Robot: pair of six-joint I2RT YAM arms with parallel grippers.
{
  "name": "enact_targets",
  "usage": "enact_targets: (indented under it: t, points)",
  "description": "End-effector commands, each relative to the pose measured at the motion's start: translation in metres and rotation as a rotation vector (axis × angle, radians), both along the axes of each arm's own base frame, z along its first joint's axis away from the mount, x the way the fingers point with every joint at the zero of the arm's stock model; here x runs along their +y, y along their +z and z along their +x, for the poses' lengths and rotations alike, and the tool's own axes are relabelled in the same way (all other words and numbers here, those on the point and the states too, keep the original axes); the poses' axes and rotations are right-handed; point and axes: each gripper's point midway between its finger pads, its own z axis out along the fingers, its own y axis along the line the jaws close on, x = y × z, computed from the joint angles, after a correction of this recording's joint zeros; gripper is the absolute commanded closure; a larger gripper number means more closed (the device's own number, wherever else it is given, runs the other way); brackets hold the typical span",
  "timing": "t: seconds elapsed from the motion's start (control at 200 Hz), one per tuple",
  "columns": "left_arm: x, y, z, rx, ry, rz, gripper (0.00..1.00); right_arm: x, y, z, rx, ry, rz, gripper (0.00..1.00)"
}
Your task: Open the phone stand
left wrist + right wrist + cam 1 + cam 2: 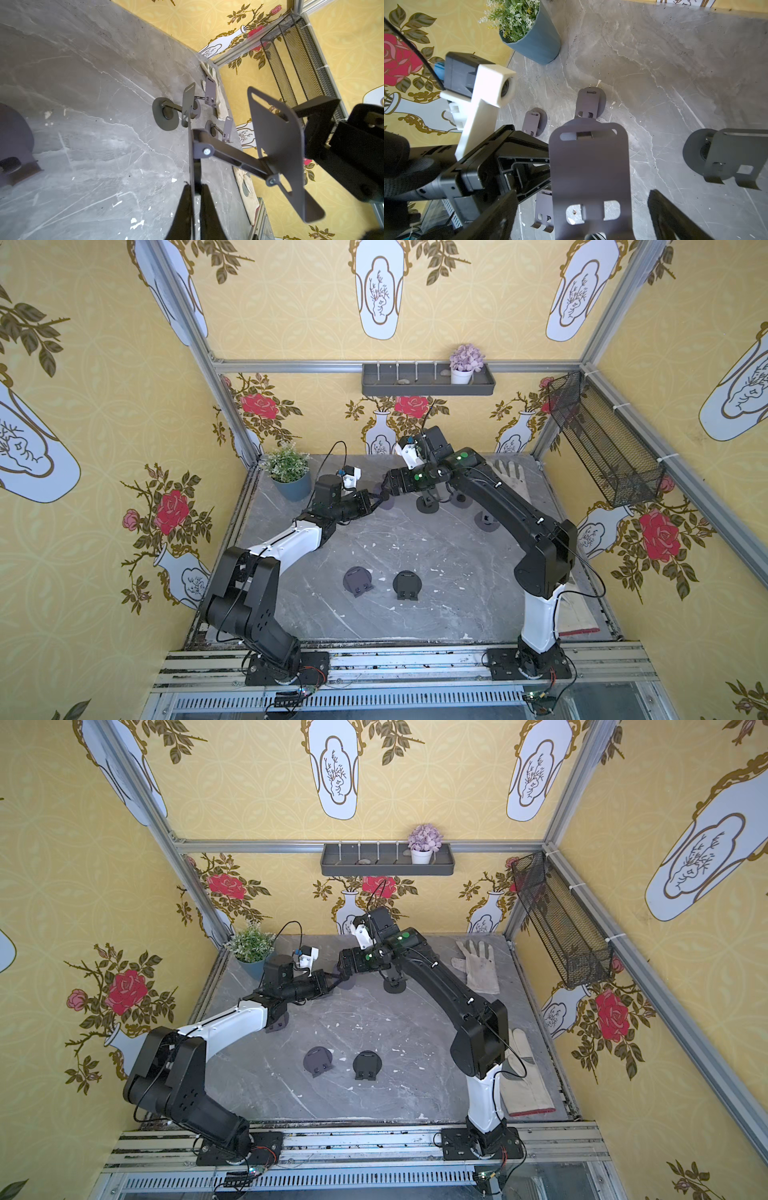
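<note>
Phone stand [386, 502] is mostly hidden in both top views, held above the far-centre tabletop [415, 547]. Its base edge is pinched by the left hand [195, 188]. The right hand [583, 195] is spread either side of its plate. Both arms are stretched inward.

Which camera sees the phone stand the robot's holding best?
The left wrist camera: the held grey metal phone stand shows its base edge, hinged arm and plate. The right wrist view shows mostly its plate; both top views, a sliver.

Bright even light, soft shadows, fisheye bending at edges, close phone stand [589, 176] softly blurred.
</note>
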Motion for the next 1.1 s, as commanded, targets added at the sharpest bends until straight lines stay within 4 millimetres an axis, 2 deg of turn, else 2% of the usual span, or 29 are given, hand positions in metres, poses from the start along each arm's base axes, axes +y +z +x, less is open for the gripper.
enact_targets:
  t: [0.0, 0.19, 0.21, 0.325, 0.47, 0.575, 0.63, 0.74, 0.825, 1.02, 1.055, 1.065, 1.095]
  points:
    - [-0.002, -0.004, -0.006, -0.03, -0.051, 0.039, 1.0, 0.005, -0.003, -0.001, 0.024, 0.034, 0.006, 0.02]
    - [-0.002, -0.011, -0.013, -0.028, -0.072, 0.067, 1.0, 0.01, -0.02, 0.005, 0.049, 0.033, -0.019, 0.02]
    - [-0.002, -0.012, -0.013, -0.027, -0.075, 0.068, 1.0, 0.012, -0.014, 0.007, 0.036, 0.034, -0.008, 0.03]
    - [-0.001, -0.01, -0.014, -0.032, -0.076, 0.07, 1.0, 0.015, -0.018, 0.01, 0.037, 0.035, -0.016, 0.09]
    - [-0.002, -0.01, -0.013, -0.034, -0.08, 0.072, 1.0, 0.017, -0.021, 0.012, 0.039, 0.036, -0.022, 0.25]
    - [-0.003, -0.008, -0.012, -0.036, -0.082, 0.067, 1.0, 0.019, -0.023, 0.01, 0.04, 0.038, -0.029, 0.42]
    - [-0.003, -0.007, -0.011, -0.038, -0.077, 0.065, 1.0, 0.019, -0.023, 0.01, 0.037, 0.036, -0.036, 0.48]
    - [-0.003, -0.009, -0.008, -0.022, -0.059, 0.057, 1.0, 0.017, -0.023, 0.01, 0.019, 0.022, -0.063, 0.49]
    - [0.001, -0.02, -0.002, 0.034, -0.019, 0.059, 1.0, 0.013, -0.018, 0.011, -0.012, 0.001, -0.084, 0.5]
    - [0.03, -0.051, 0.011, 0.208, 0.169, -0.028, 1.0, 0.0, -0.005, 0.01, -0.089, -0.066, -0.13, 0.51]
    - [0.037, -0.055, 0.012, 0.231, 0.205, -0.052, 1.0, -0.002, 0.003, 0.01, -0.112, -0.078, -0.125, 0.51]
    - [0.038, -0.055, 0.013, 0.235, 0.215, -0.059, 1.0, -0.004, -0.002, 0.009, -0.104, -0.081, -0.138, 0.51]
    - [0.043, -0.058, 0.013, 0.252, 0.241, -0.076, 1.0, -0.006, 0.0, 0.007, -0.112, -0.089, -0.139, 0.51]
